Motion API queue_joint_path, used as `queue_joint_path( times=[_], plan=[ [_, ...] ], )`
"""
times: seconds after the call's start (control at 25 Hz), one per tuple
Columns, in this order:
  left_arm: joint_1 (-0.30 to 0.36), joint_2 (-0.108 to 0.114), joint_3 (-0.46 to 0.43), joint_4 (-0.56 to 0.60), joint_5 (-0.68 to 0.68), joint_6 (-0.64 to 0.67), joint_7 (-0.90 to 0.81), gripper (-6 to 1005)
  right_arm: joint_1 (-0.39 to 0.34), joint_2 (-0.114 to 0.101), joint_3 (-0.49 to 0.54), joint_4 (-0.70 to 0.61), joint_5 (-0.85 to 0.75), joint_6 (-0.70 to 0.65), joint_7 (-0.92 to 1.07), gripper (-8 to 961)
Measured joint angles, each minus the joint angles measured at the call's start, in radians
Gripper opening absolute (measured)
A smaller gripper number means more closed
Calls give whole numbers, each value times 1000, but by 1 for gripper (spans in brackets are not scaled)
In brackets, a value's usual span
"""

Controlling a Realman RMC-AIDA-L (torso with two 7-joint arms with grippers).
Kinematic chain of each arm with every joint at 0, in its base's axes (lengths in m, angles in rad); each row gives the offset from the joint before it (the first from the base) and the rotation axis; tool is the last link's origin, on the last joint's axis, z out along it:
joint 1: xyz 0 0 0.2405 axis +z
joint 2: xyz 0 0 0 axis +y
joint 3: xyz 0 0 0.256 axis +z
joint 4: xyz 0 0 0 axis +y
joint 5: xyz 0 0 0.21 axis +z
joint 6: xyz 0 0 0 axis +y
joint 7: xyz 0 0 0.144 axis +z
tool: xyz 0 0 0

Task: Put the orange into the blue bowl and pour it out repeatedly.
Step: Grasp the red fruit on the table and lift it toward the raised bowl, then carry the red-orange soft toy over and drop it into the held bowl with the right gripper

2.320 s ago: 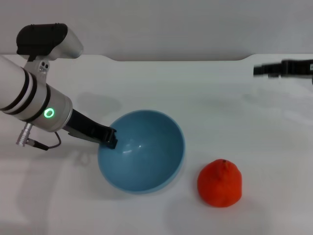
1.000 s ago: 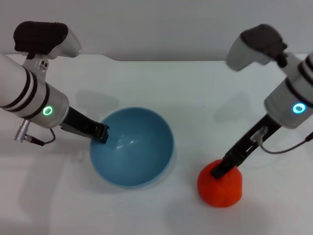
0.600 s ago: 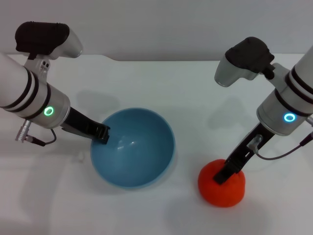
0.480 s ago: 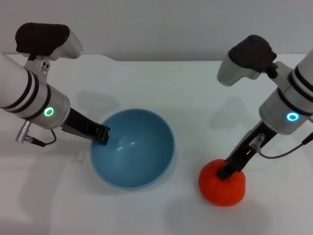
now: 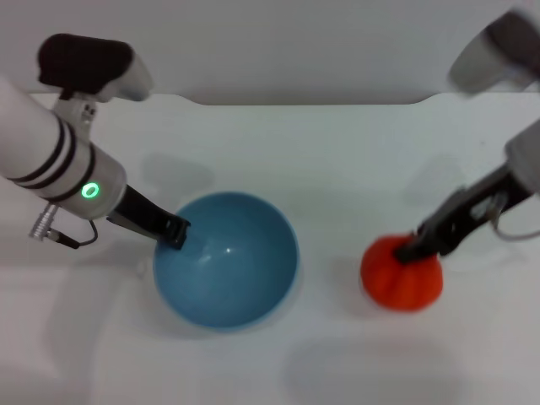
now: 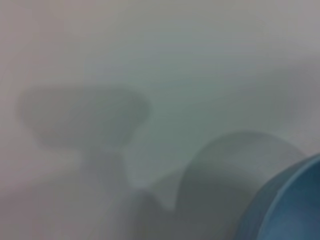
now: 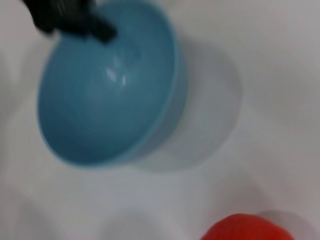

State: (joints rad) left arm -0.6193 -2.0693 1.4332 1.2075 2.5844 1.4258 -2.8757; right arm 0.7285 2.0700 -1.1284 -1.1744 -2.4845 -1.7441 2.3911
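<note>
**A:** As the head view shows it, where is the orange, and which way does it point?

**B:** It is held up off the white table, well to the right of the blue bowl. It is roundish, so I see no clear long axis, and my claw hides the stem end. Skin: vivid red-orange.

**A:** And your 2 claws?

**B:** My right gripper presses on the orange's top, fingers nearly closed on it. My left gripper pinches the bowl's left rim, closed on it. The bowl stands upright, opening upward, light blue, glossy inside, with nothing in it.
</note>
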Motion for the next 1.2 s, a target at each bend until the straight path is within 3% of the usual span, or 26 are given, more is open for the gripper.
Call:
queue_joint_path(
  times=[0.24, 0.4, 0.68, 0.92, 1.2],
  plan=[
    [-77, -7, 72, -52, 28, 29, 0, -1, -20, 2, 52, -260, 209, -58, -34, 149],
    [-107, -9, 98, -58, -13, 26, -2, -2, 5, 1, 14, -253, 242, -39, -36, 129],
    [-143, -10, 102, -52, -49, 19, -2, -2, 36, 4, -201, -200, 237, 60, -45, 73],
    [-161, -9, 102, -48, -71, 16, -1, -1, 44, 6, -304, -178, 227, 151, -39, 161],
    [-159, -3, 101, -44, -70, -8, 5, -1, 36, 7, -259, -196, 186, 151, 16, 385]
  ],
)
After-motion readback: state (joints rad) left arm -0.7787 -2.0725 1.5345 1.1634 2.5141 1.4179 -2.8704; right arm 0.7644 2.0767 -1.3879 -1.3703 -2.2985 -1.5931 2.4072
